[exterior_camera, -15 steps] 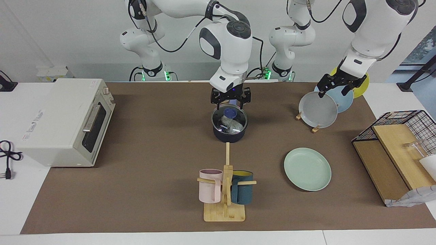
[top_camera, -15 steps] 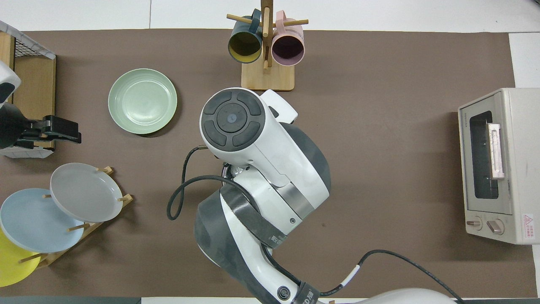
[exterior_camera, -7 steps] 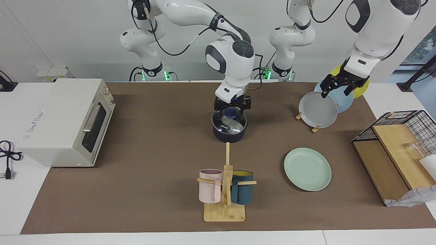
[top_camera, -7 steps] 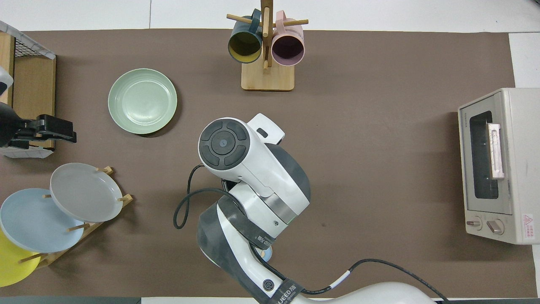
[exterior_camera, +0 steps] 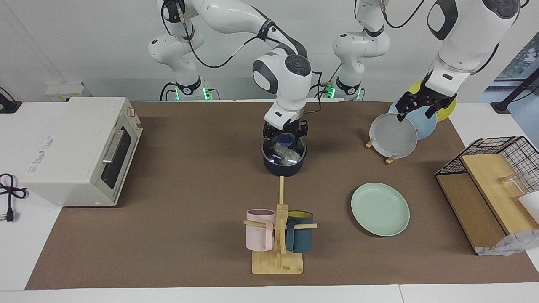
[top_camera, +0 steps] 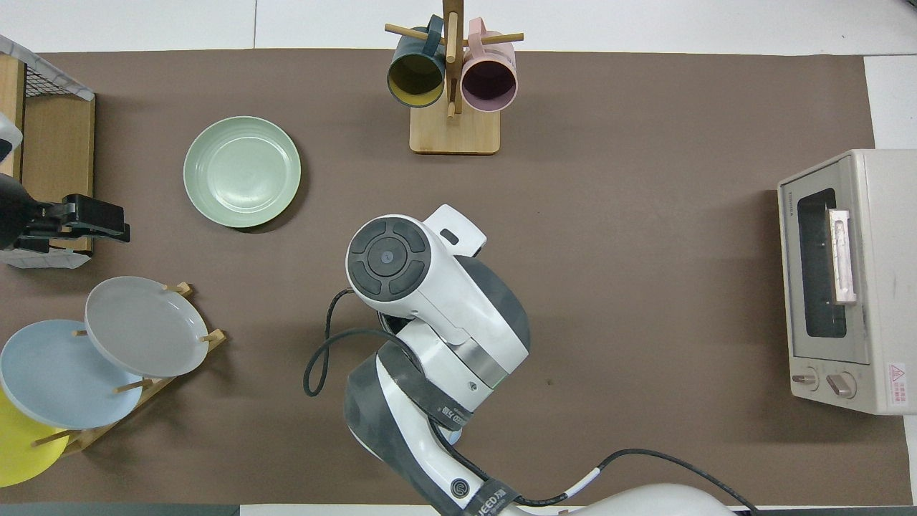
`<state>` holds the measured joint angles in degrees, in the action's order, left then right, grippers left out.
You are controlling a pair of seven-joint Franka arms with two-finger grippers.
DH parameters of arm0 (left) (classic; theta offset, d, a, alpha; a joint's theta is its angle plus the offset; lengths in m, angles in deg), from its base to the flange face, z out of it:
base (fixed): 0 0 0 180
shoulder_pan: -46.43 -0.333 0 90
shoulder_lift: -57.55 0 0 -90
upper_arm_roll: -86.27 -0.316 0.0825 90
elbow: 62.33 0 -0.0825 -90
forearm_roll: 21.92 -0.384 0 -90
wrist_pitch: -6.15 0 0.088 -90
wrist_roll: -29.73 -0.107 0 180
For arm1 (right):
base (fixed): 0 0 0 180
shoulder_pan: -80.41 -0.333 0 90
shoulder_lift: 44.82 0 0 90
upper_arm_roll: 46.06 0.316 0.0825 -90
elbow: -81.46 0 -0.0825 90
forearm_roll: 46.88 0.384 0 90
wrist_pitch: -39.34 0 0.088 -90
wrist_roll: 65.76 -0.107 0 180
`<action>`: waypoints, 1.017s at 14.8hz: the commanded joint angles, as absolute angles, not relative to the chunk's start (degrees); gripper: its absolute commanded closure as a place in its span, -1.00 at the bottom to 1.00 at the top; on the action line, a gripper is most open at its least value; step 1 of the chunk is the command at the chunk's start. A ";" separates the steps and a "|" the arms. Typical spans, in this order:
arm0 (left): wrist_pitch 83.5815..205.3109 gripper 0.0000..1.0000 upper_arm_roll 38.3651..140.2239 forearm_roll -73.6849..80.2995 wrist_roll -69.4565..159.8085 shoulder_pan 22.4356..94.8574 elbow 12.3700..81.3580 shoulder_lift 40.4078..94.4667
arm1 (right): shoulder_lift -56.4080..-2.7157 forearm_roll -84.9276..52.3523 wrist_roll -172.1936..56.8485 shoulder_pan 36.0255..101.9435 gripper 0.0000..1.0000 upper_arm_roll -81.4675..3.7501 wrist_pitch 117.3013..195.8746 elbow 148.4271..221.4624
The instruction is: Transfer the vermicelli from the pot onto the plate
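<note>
Right pincer (exterior_camera: 285, 135) low over the pot (exterior_camera: 284, 165), fully open.
The vermicelli (exterior_camera: 284, 154) lies in the pot just beneath it; the plate (exterior_camera: 380, 209) sits well apart on the desk (exterior_camera: 189, 189). Left pincer (exterior_camera: 417, 110), fully open, waits over the grey plate (exterior_camera: 393, 136).

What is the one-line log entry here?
right tool: over pot | vermicelli: in pot | plate: empty | left tool: waits

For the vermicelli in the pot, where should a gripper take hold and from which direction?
Grip the vermicelli at the raised middle of the clump, coming straight down through the top of the pot once the clear lid is off; the pot's wall blocks any sideways approach. The right gripper is over the pot's rim nearer the robots. The left gripper waits above the plate rack.
</note>
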<state>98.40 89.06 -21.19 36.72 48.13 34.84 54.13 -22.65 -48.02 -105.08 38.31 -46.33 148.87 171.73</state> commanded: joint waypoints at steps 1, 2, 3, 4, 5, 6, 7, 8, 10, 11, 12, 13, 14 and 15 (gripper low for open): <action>98.97 -1.00 89.34 -20.69 36.76 47.66 35.75 53.33 | -24.78 -47.32 -106.01 38.66 -0.93 -45.62 151.05 174.97; 98.96 -1.00 89.34 -20.69 36.76 47.66 35.75 53.33 | -24.86 -47.32 -106.01 38.66 -0.90 -45.62 151.22 175.23; 98.96 -1.00 89.34 -20.69 36.76 47.57 35.75 53.42 | -24.95 -47.32 -106.01 38.66 -0.88 -45.62 151.31 175.32; 98.96 -1.00 89.34 -20.69 36.76 47.57 35.66 53.33 | -24.95 -47.32 -106.01 38.66 -0.85 -45.53 151.31 175.32; 98.96 -1.00 89.34 -20.69 36.85 47.66 35.58 53.42 | -24.95 -47.32 -106.01 38.66 -0.84 -45.53 151.31 175.32; 98.96 -1.00 89.34 -20.69 36.85 47.66 35.58 53.42 | -24.95 -47.32 -106.01 38.66 -0.83 -45.36 151.31 175.32; 98.96 -1.00 89.34 -20.69 36.85 47.66 35.58 53.42 | -24.95 -47.32 -106.01 38.66 -0.82 -45.36 151.31 175.41; 98.96 -1.00 89.34 -20.69 36.85 47.66 35.58 53.42 | -25.04 -47.32 -106.01 38.66 -0.78 -45.36 151.31 175.50; 99.05 -1.00 89.34 -20.69 36.94 47.66 35.58 53.42 | -25.04 -47.32 -105.93 38.66 -0.72 -45.27 151.40 175.85; 99.05 -1.00 89.34 -20.69 36.94 47.66 35.58 53.42 | -25.04 -47.40 -105.92 38.66 -0.69 -45.27 151.49 175.85; 99.05 -1.00 89.34 -20.69 36.94 47.66 35.58 53.42 | -25.04 -47.40 -106.01 38.66 -0.68 -45.27 151.49 175.85; 99.14 -1.00 89.34 -20.69 36.94 47.75 35.49 53.42 | -25.04 -47.40 -105.93 38.66 -0.67 -45.27 151.49 175.94; 99.23 -1.00 89.34 -20.69 36.94 47.84 35.49 53.42 | -25.13 -47.40 -105.84 38.66 -0.60 -45.27 151.49 175.85; 99.23 -1.00 89.43 -20.69 36.94 47.75 35.49 53.42 | -25.04 -47.40 -105.58 38.66 -0.46 -45.27 151.49 175.94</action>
<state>98.44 89.13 -21.18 36.72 48.14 34.84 54.13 -23.35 -48.01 -105.08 38.28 -45.86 149.93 173.53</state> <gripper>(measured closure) 0.000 0.194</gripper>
